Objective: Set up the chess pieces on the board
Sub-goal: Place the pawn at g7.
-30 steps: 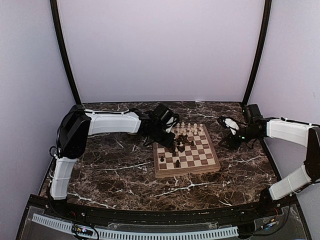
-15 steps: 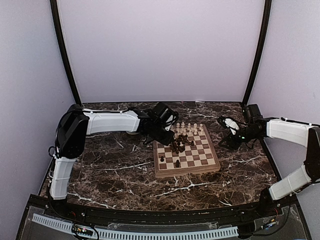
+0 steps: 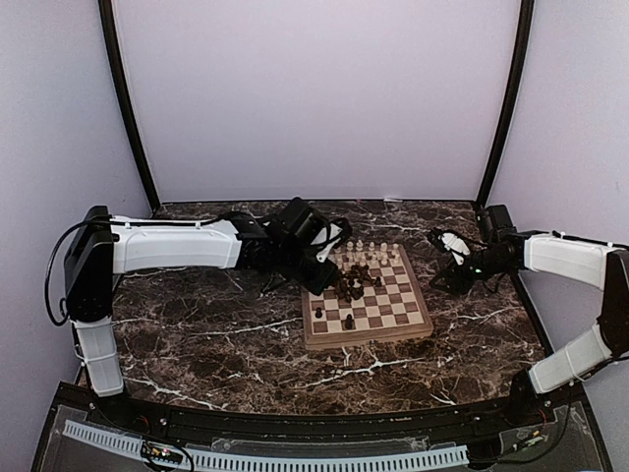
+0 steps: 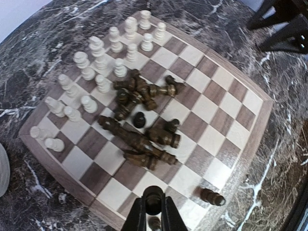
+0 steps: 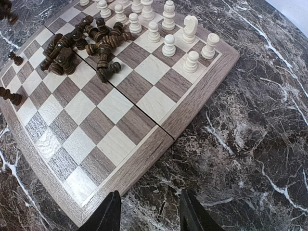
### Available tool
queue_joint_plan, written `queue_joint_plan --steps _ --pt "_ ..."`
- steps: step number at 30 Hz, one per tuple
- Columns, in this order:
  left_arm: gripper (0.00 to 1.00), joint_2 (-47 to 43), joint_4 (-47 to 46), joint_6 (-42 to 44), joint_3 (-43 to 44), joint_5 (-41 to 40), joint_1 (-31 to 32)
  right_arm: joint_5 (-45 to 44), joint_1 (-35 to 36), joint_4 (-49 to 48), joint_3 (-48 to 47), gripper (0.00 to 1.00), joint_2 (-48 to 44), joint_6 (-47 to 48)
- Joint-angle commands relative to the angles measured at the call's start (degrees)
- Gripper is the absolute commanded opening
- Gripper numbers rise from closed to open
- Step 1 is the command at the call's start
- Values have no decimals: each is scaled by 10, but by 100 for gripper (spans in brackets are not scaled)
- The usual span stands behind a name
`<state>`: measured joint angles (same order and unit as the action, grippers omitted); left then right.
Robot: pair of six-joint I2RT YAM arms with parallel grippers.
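The board [image 3: 369, 339] lies mid-table. Cream chess pieces [image 3: 371, 251] stand in its far rows, clear in the left wrist view [image 4: 96, 62] and the right wrist view [image 5: 168, 29]. Dark chess pieces lie heaped near the centre [image 4: 139, 139] [image 5: 82, 43]. Two more dark ones [image 3: 349, 322] stand by the near edge. My left gripper [image 3: 324, 280] [image 4: 154, 202] hangs over the board's left side, shut on a small dark piece [image 4: 154, 196]. My right gripper [image 3: 442, 264] [image 5: 150, 202] is open and empty, just off the board's right rim [image 5: 144, 154].
Dark marble tabletop [image 3: 216, 344] surrounds the board. The pale curved rim of some object [image 4: 2, 168] shows at the left edge of the left wrist view. Purple walls and black frame posts [image 3: 128, 108] close in the table.
The left jaws closed on a dark piece and drew it a little left from the heap, while the arm's shoulder and elbow swung left. The right arm has not moved.
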<state>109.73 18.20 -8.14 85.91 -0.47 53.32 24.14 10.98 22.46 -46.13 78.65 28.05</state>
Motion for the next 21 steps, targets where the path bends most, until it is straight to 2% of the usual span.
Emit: queue_joint_plan --steps 1,9,21 --pt "7 -10 1 33 -21 19 30 1 -2 -1 -15 43 3 4" --pt "8 17 15 45 -20 27 37 0 -2 0 -14 43 4 4" --pt "7 47 49 51 -4 -9 39 -1 -2 -1 -13 43 6 4"
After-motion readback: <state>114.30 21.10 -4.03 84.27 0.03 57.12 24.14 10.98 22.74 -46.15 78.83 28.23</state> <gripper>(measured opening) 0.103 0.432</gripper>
